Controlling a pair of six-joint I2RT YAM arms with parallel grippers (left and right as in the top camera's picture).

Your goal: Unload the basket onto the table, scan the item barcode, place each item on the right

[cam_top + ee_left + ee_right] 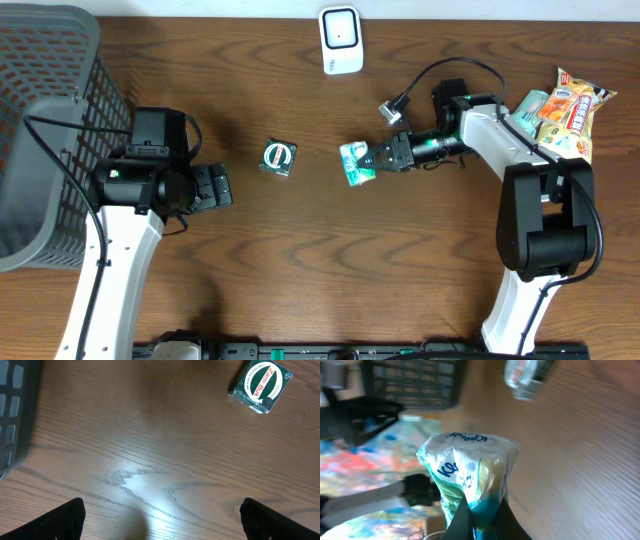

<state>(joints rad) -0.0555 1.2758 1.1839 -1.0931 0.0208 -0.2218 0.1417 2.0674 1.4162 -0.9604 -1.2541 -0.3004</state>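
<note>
Altogether, two arms are seen at one dark brown wooden worktop (300, 260). One green and white packet (352, 165) is found near the middle of the worktop, and it is pinched by the closed right gripper (372, 158). In the right wrist view its lower end is squeezed between the dark fingers (459, 522). One white scanner (340, 40) is stood at the far edge, near the middle, well apart from the packet. One small green box (278, 158) is laid near the packet on its left side, not touching it. The left gripper (215, 186) is spread wide with nothing in it, left of the box. One grey mesh basket (60, 60) is set at the left edge. Bright snack bags (565, 105) are heaped at the right edge, and their number cannot be told. Grain lines are seen in the wood, and a patch of light is bounced off it under the left gripper.
</note>
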